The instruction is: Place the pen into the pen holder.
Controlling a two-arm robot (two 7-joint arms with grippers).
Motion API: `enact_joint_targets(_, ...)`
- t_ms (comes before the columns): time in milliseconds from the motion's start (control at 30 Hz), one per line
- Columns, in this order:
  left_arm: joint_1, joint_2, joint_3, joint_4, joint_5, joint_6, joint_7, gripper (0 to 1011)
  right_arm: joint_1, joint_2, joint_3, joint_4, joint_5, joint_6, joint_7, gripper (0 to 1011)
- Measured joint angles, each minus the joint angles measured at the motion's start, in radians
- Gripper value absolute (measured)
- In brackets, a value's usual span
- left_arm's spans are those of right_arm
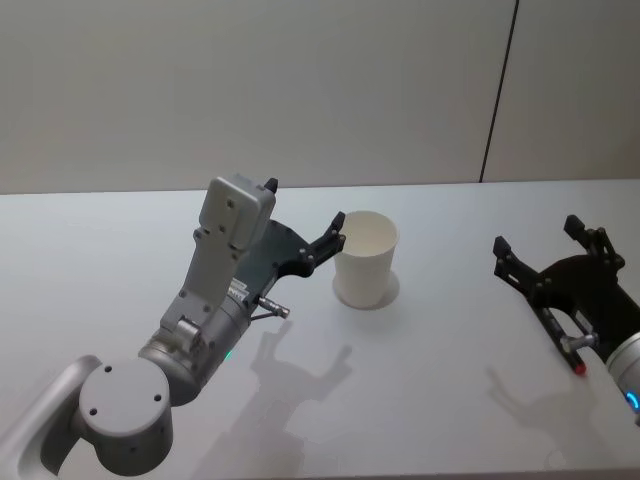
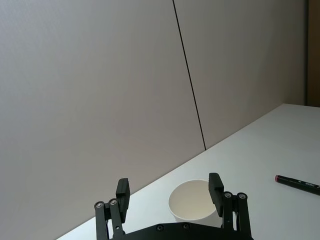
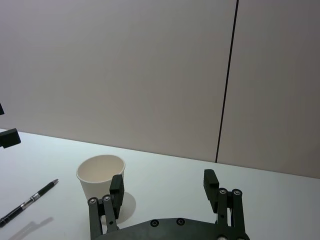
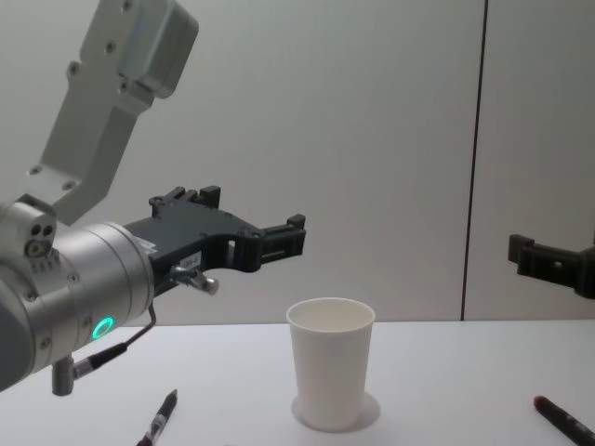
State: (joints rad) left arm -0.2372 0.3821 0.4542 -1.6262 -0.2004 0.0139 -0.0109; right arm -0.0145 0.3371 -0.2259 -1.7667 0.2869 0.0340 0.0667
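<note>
The plain white paper cup [image 1: 365,262] with a rolled rim stands upright and empty near the middle of the white table [image 1: 450,400], between the two arms. No pen is inside it.

Two pens lie flat on the table, one at each side of the cup and both apart from it. On the robot's left is a black pen with silver bands [image 3: 28,202], one end toward the cup. On the right is a black pen with a red end [image 2: 298,182].

The left gripper [image 2: 169,186] hovers just beside the cup on its left. In the chest view it is higher than the rim. Its fingers are spread wide and hold nothing, and in the left wrist view the mouth of the cup shows between them. In the head view one fingertip [image 1: 334,228] comes close to the rim – I cannot tell if it touches.

The right gripper [image 1: 536,236] hangs over the right part of the table, well apart from the cup – its fingers are also spread and empty. The red-ended pen lies close to it.

Behind the table is a grey wall [image 1: 300,90] with one dark vertical seam.
</note>
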Motion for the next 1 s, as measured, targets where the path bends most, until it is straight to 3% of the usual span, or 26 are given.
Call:
enact_joint_targets(500,0.0,0.0,0.0,0.0,0.0,0.0,0.0,1003,0.044,-0.053,-0.019,0.029,-0.053,0.064,-0.052,1002)
enact_joint_targets(900,0.0,0.0,0.0,0.0,0.0,0.0,0.0,1003,0.144,-0.117,-0.025,0.134,-0.109,0.177,-0.107,1002)
enact_joint_targets(1000,0.0,0.0,0.0,0.0,0.0,0.0,0.0,1003,0.187,-0.138,-0.022,0.186,-0.124,0.227,-0.126,1002)
